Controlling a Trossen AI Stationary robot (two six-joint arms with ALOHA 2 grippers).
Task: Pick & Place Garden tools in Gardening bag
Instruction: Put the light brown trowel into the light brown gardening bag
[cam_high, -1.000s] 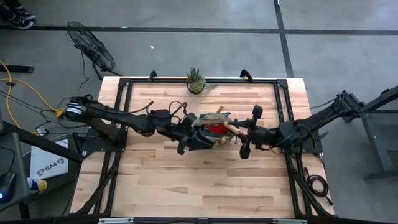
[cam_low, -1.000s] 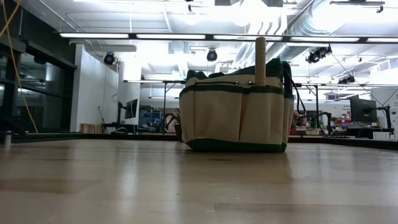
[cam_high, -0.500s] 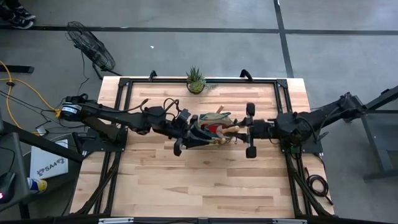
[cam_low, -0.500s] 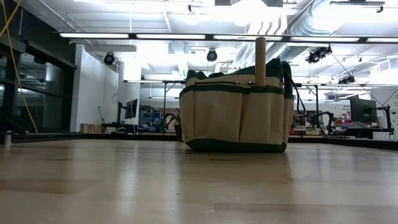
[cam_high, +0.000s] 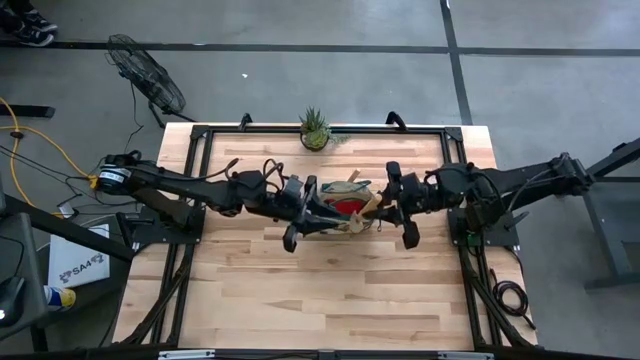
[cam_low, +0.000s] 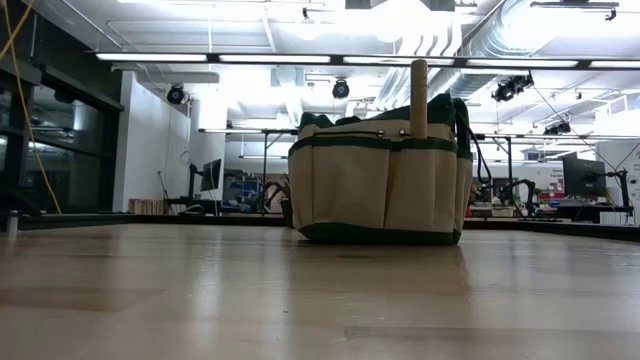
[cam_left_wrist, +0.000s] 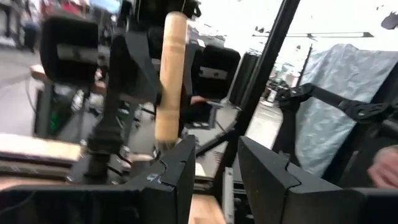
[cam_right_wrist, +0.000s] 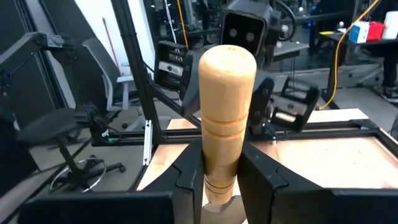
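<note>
A lab or workshop: exposed ceiling ducts (cam_low: 470, 45), strip lights (cam_low: 300, 58), monitors (cam_low: 583, 178) and benches behind the table.

Wooden handle (cam_right_wrist: 226, 118) foot cut off, tool head hidden, perhaps a trowel

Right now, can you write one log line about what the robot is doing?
right gripper: jaws shut on wooden handle, upright | left gripper: empty, above bag | red glove: in bag
</note>
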